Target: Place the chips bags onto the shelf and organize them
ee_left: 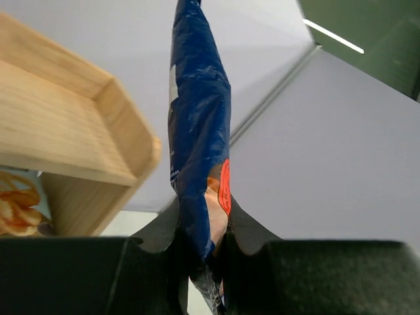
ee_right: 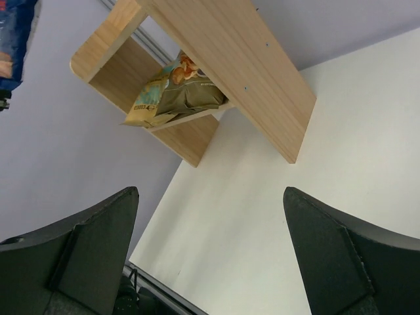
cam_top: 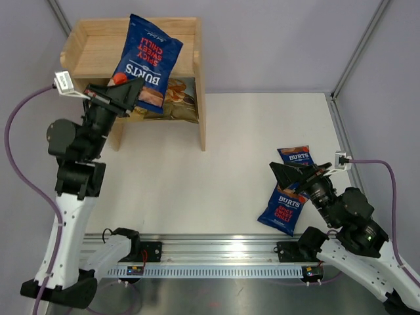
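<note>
Shelf (cam_top: 98,49) of pale wood, two tiers with solid side panels, stands at about 11 o'clock on the white bench (cam_top: 216,170) in my overhead view. Its open front faces my arms.

My left jaws are pressed onto the raised Burts bag (cam_top: 147,62), a dark-blue crinkly bag with red lettering. They pinch it by its lower edge, close to a red corner. The bag stands up in the air, tilted, over the shelf's top tier. I cannot tell whether it touches the wood. In my left wrist view the same bag (ee_left: 197,131) rises edge-on from between the jaws, and the top tier's raised rim (ee_left: 59,125) sits at its 9 o'clock.

On the lower tier a yellow-tan bag (cam_top: 180,98) lies flat toward the right side panel. My right wrist view shows it (ee_right: 184,95) inside the shelf (ee_right: 243,59), with its front edge reaching just past the board.

At about 4 o'clock on the bench lie two more dark-blue bags, the far Burts bag (cam_top: 294,155) and the near Burts bag (cam_top: 282,210). My right arm covers the space between them, so I cannot tell whether they touch.

My right jaws are spread wide and grip nothing. They hang over those two bags. Between them the right wrist view shows only bare bench (ee_right: 315,164).
</note>
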Tool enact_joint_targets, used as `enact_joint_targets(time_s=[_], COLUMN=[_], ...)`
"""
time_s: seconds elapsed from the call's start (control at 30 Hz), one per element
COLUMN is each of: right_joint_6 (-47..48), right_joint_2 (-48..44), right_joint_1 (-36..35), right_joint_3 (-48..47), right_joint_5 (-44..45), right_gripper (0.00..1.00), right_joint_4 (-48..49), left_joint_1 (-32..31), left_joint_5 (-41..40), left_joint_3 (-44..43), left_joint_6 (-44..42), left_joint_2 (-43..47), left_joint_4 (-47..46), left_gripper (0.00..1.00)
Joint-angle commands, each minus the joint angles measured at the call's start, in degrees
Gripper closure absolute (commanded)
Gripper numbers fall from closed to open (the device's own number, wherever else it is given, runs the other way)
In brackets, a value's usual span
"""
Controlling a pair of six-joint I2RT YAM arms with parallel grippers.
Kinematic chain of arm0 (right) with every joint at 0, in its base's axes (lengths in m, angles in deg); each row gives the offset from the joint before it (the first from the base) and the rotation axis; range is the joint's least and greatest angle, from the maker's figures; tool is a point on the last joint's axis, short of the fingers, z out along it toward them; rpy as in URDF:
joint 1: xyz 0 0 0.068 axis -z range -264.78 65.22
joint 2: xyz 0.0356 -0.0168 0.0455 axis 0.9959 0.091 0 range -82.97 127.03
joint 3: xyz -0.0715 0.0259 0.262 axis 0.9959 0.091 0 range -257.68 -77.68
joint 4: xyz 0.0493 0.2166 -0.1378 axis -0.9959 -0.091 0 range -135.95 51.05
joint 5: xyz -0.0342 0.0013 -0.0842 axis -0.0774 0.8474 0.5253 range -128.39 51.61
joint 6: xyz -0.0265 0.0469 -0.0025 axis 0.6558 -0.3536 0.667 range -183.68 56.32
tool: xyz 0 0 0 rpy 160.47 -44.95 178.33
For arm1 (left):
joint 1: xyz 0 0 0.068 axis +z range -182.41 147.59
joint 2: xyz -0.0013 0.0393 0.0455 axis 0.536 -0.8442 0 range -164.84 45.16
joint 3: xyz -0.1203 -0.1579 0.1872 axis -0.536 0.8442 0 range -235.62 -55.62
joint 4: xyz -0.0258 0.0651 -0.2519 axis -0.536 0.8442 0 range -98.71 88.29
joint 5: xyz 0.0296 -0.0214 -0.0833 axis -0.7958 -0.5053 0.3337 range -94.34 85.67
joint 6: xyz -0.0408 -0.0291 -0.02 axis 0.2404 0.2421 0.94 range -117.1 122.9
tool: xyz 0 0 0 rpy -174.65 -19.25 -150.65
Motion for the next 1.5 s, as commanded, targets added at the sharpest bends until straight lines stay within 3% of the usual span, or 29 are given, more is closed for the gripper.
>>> enact_joint_targets(time_s=[0.0, 0.23, 0.37, 0.6, 1.0, 1.27, 1.33, 1.4, 1.47], right_joint_6=[-0.8, -2.3, -2.9, -4.0, -3.6, -2.9, -2.6, -2.2, -2.2], right_joint_2=[-1.7, -4.1, -4.4, -6.1, -9.1, -12.1, -12.5, -12.3, -11.8], right_joint_1=[0.1, 0.0, 0.1, 0.0, 0.1, 0.0, 0.0, 0.0, 0.0], right_joint_3=[-2.1, -1.3, -1.3, -0.3, 2.2, 0.7, 0.3, 0.0, -0.5], right_joint_5=[4.1, 6.2, 6.3, 6.4, 5.7, 6.2, 6.2, 6.4, 6.8], right_gripper=[0.01, 0.00, 0.01, 0.01, 0.00, 0.00, 0.00, 0.01, 0.01], right_joint_4=[-2.7, -4.6, -5.7, -5.2, -4.6, -7.7, -7.9, -8.6, -9.5], left_joint_1=[7.1, 16.9, 23.5, 31.5, 34.9, 34.9, 34.9, 34.9, 34.9], left_joint_5=[10.5, 11.2, 17.5, 18.5, 16.3, 12.2, 12.3, 12.1, 11.1], left_joint_3=[-4.7, -13.1, -18.0, -22.7, -41.9, -44.8, -44.3, -43.8, -43.5], left_joint_6=[9.1, 11.9, 16.5, 19.2, 18.4, 17.8, 17.7, 17.4, 16.5], left_joint_2=[-6.6, -15.2, -22.4, -27.6, -39.9, -43.7, -44.2, -43.7, -42.9], left_joint_4=[5.6, 8.7, 10.5, 20.2, 34.2, 38.2, 38.2, 38.2, 38.4], left_gripper=[0.99, 1.00, 1.00, 0.95, 0.87, 0.84, 0.79, 0.63, 0.55])
